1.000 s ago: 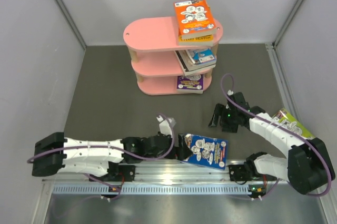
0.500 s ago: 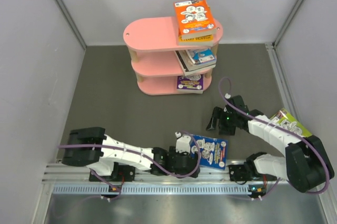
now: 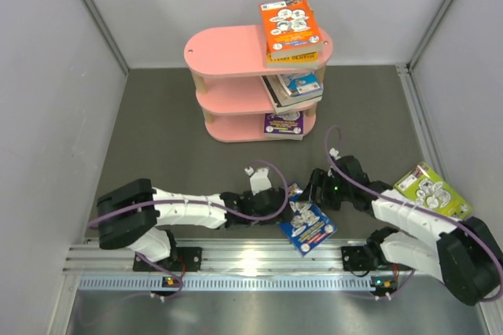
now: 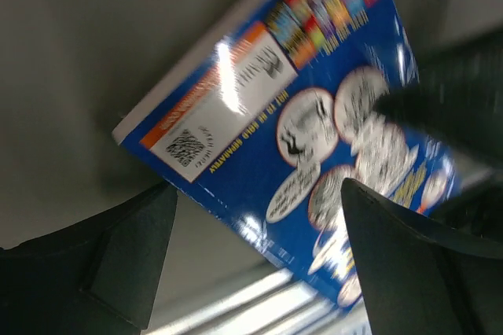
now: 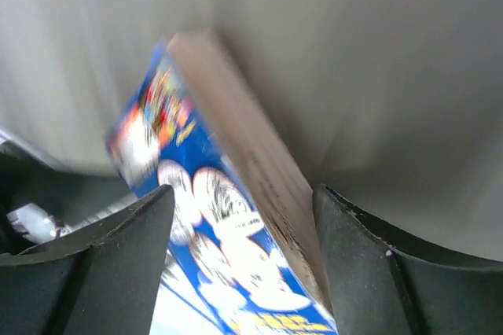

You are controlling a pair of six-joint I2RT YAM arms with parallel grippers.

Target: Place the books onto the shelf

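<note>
My left hand [image 4: 259,193] has its fingers spread wide. The blue book [image 4: 314,123] lies just beyond them, back cover up, and I am not gripping it. My right hand [image 5: 244,193] comes at the same book from the other side. Its fingers are also apart, and the pale page edge runs down towards the right-hand one. I cannot tell whether either pad touches the book, but nothing is clamped. From above, the blue book [image 3: 308,226] sits askew on the table [image 3: 157,146], just beside my left hand [image 3: 277,207] and just below my right hand [image 3: 316,185], with both hands crowding it. So this book has not been picked up yet.

A lime book [image 3: 432,191] lies back along my right arm, well behind that hand, and it too needs shelving.

The shelf [image 3: 228,50] stands well ahead of both hands. Its top board carries an orange book [image 3: 292,24] on a yellow-spined book [image 3: 297,57]. A few books [image 3: 297,86] are stacked on the middle tier, and a purple book [image 3: 284,124] lies on the bottom one, all at the right end.

I judge the job well past half done. Most books are up, and the two I can see off the shelf remain, the blue one first.
</note>
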